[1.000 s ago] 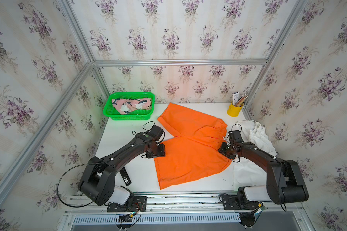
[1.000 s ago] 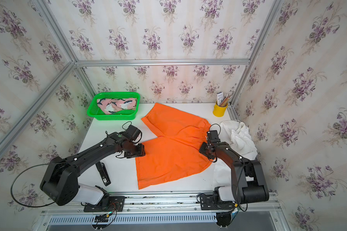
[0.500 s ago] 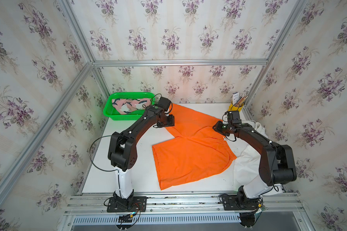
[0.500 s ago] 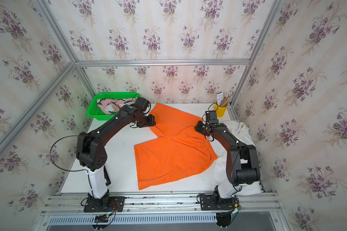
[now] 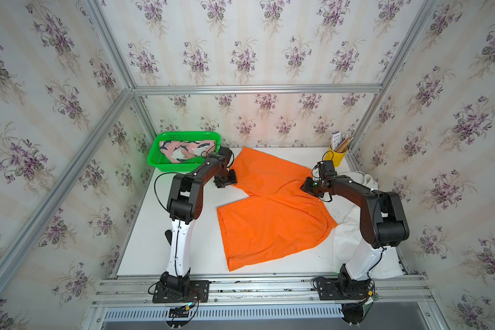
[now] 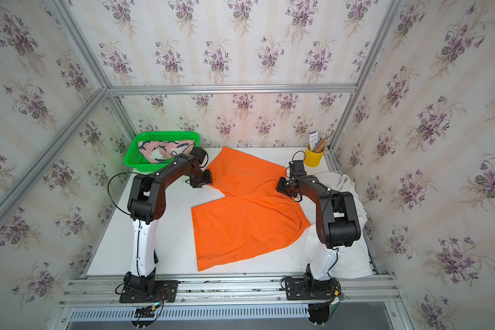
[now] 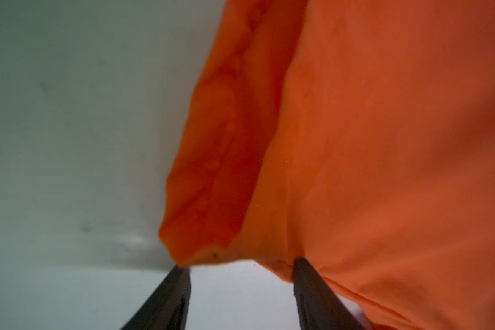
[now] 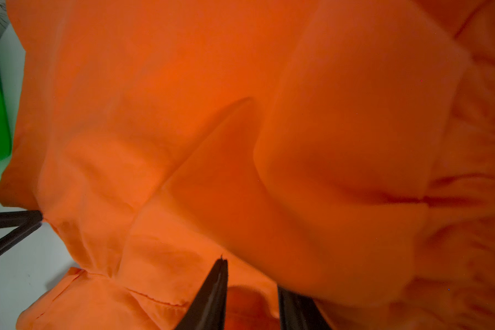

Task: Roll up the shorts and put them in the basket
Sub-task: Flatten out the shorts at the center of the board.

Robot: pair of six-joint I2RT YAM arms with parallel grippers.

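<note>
We are working on the orange shorts (image 5: pixel 269 228), which are lying spread flat in the middle of the worktop (image 5: pixel 183 243), with the far leg reaching toward the green basket (image 5: pixel 155 160). The pink printed shorts (image 5: pixel 180 148) are sitting in that basket, and the white shorts (image 5: pixel 352 237) are lying crumpled under the right arm.

We judge that we are taking hold of the far leg to fold it over the near one before rolling. The left hand (image 7: pixel 240 268) is standing spread, its tips at the hem corner and not yet pinching. The right hand (image 8: pixel 252 274) is sitting at the far end of the waistband with cloth bunched over its narrow gap; we cannot tell whether it is gripping. To do this well, we are wanting both hands to catch both layers right at the edge, then lift together so the leg is not twisting.

Compared with a second ago, both hands are now further back: they were at the near leg's hem and mid-waistband then. The shorts are lying much as before.
</note>
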